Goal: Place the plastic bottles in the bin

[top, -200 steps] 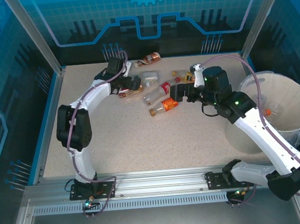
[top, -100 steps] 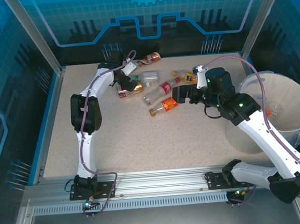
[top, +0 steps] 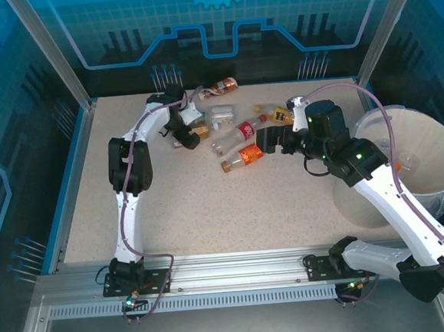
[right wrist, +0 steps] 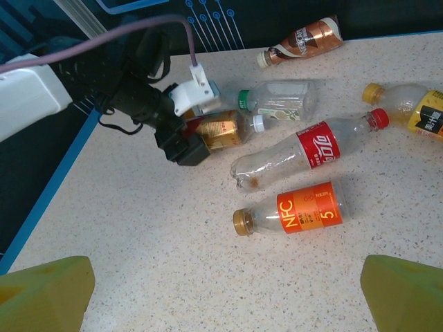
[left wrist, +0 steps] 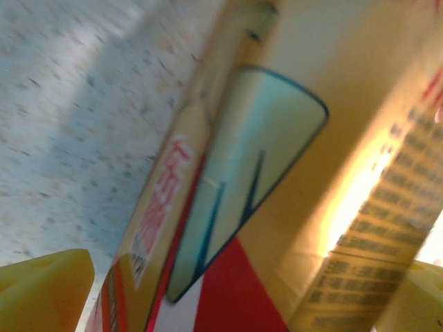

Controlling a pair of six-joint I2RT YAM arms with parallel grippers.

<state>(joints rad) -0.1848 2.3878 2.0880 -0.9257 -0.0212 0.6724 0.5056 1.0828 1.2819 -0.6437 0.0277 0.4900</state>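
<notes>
Right wrist view: my right claw [right wrist: 221, 297] hangs wide open above the orange-labelled bottle [right wrist: 297, 209] lying on the desk [right wrist: 138, 263]. My left claw [top: 189, 134] is spread open at the gold-labelled bottle [right wrist: 220, 130]. The bin [top: 427, 130] stands at the desk's right edge.

From the left wrist, a gold-label bottle [left wrist: 277, 173] lay so close that its print was blurred and both ends ran off the picture. The left fingertips [left wrist: 41, 287] were cut by the bottom edge. From the right wrist, the left gripper [right wrist: 185, 142] covered that bottle's base, the right fingertips [right wrist: 41, 294] were cropped at the bottom corners, and a yellow-label bottle [right wrist: 415, 111] was cut by the right edge. From above, the right arm [top: 385, 191] hid the near wall of the bin [top: 435, 138], and an orange-tipped thing [top: 395, 166] inside was too small to tell.
</notes>
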